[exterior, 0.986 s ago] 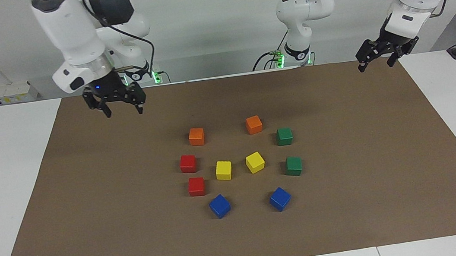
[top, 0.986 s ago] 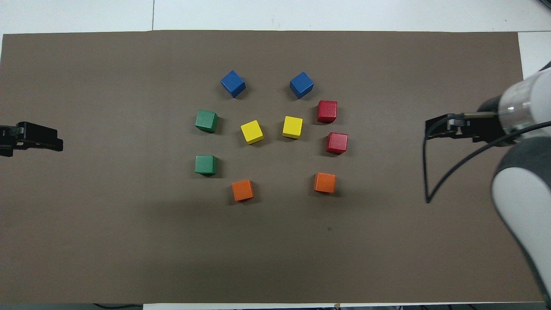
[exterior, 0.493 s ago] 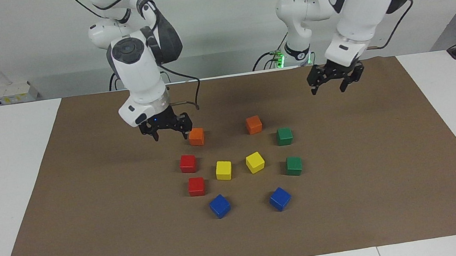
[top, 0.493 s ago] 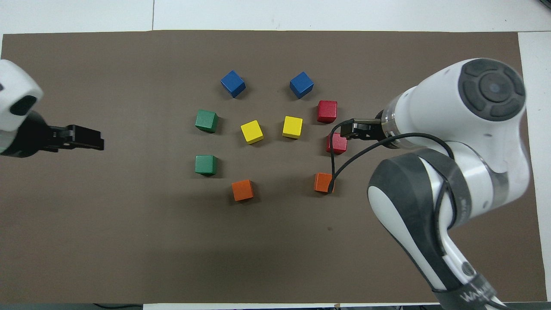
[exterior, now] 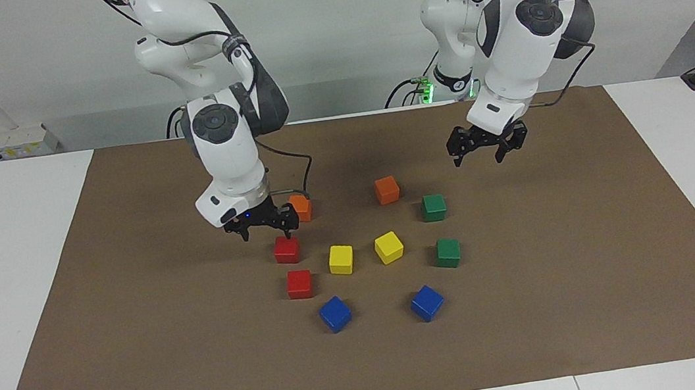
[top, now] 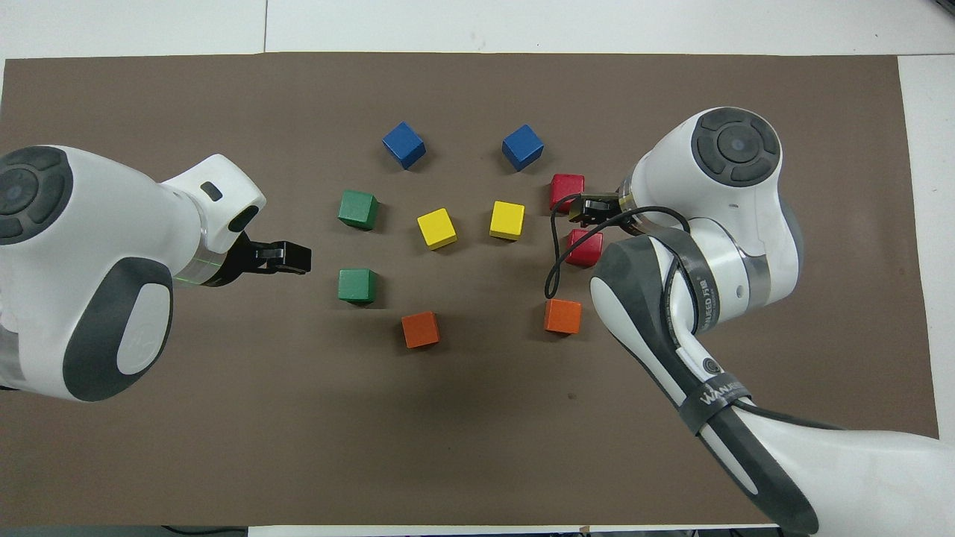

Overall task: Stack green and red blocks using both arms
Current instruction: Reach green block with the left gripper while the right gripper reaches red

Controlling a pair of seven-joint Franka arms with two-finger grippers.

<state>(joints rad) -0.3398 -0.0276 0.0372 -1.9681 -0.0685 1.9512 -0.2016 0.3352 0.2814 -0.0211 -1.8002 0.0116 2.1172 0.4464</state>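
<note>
In the facing view, the right tool (exterior: 267,231) hangs open above the farther red cube, while the left tool (exterior: 480,153), also open, hovers over bare brown mat (exterior: 592,244) near two square-set green cubes (exterior: 434,207). From overhead, the red cubes (top: 584,247) sit toward the right arm's end of the white counter (top: 597,22), the green cubes (top: 357,286) toward the left arm's, all flat on the mat.

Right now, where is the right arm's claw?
The right claw hangs open above the red block nearer the robots, beside the orange block toward the right arm's end, not yet touching it.
</note>
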